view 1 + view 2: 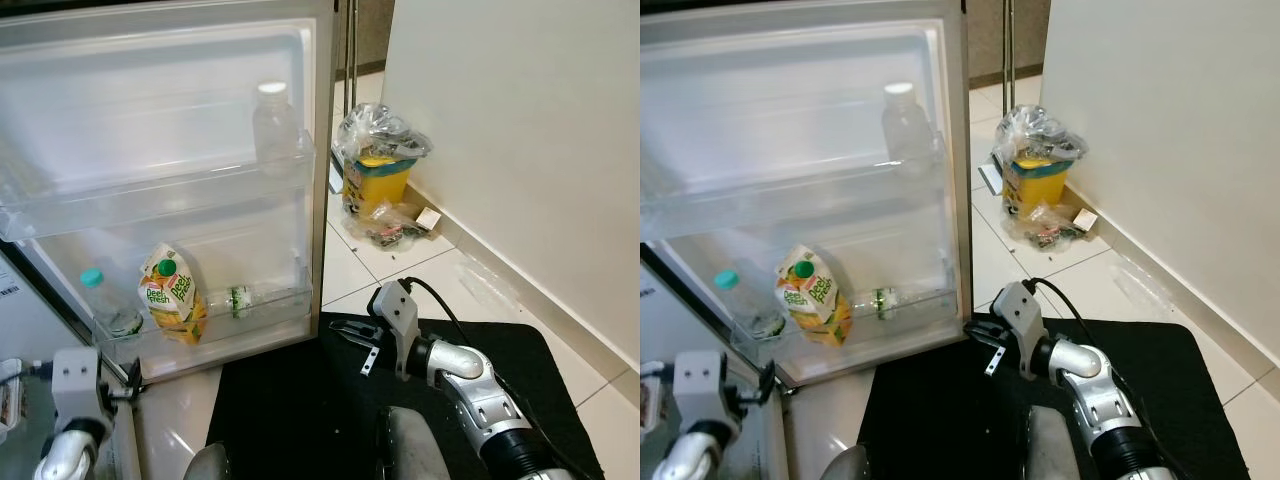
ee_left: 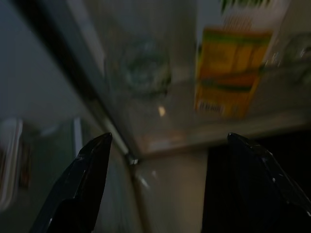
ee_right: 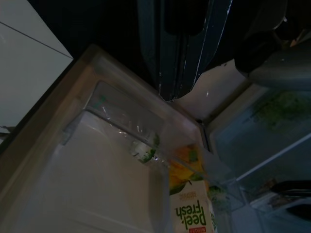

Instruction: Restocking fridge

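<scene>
While the fridge door [image 1: 200, 120] stood open, we logged a juice carton [image 1: 172, 295] on its lower shelf [image 1: 270, 310]. Our left gripper [image 2: 165, 160], fingers wide, waited at seven o'clock; right gripper [image 1: 350, 335], spread unclear, between five and six.

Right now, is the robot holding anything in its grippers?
No, nothing. The left gripper is open before the fridge door's bottom shelf. The right gripper hangs over the black mat, holding nothing.

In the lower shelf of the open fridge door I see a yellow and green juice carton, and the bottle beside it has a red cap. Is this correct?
Not quite. The clear plastic bottle beside the yellow and green juice carton on the lower shelf of the open fridge door has a teal cap, not red. The left eye view shows it.
</scene>
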Tool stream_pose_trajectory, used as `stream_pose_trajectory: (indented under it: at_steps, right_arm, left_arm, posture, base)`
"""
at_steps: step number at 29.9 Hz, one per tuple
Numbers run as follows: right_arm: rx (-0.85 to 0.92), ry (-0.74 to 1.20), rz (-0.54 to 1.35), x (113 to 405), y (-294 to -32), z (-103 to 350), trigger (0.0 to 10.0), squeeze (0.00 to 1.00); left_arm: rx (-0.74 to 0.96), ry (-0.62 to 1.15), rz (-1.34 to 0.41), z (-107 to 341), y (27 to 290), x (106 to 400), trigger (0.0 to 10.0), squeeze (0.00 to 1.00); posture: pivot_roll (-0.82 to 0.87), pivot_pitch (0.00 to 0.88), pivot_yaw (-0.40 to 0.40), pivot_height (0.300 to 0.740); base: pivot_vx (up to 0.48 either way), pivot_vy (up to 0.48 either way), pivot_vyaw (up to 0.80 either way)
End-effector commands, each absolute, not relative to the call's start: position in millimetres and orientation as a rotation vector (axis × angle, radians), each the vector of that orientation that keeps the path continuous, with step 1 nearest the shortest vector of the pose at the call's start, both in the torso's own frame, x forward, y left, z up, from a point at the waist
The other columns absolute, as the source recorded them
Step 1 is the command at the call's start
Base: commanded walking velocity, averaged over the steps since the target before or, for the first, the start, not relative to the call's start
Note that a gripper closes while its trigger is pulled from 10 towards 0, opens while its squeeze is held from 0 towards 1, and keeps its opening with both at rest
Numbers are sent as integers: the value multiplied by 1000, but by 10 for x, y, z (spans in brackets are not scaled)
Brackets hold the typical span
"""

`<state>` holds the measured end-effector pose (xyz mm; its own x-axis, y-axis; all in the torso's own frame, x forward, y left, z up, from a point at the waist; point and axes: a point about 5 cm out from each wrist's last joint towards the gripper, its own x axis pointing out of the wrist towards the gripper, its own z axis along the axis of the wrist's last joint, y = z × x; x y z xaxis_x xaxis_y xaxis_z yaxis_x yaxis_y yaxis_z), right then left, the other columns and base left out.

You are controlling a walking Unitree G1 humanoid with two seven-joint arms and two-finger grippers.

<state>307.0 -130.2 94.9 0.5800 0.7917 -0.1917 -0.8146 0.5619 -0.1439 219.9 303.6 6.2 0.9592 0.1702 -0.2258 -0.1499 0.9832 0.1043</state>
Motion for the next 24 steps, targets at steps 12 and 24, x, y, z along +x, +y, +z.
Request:
stream_pose_trajectory:
  at_steps: [12, 24]
  right_arm:
    - [-188, 135, 1022, 3021, -1254, 887, 10000, 0]
    - [-185, 155, 1067, 2982, -1244, 850, 10000, 0]
  left_arm:
    - [14, 380, 218, -217, 2906, 2014, 10000, 0]
    - [-9, 443, 242, -318, 2819, 1979, 10000, 0]
  posture:
    - [-62, 84, 25, 485]
    - [-66, 73, 19, 540]
  base:
    - [0, 0, 0]
    - [0, 0, 0]
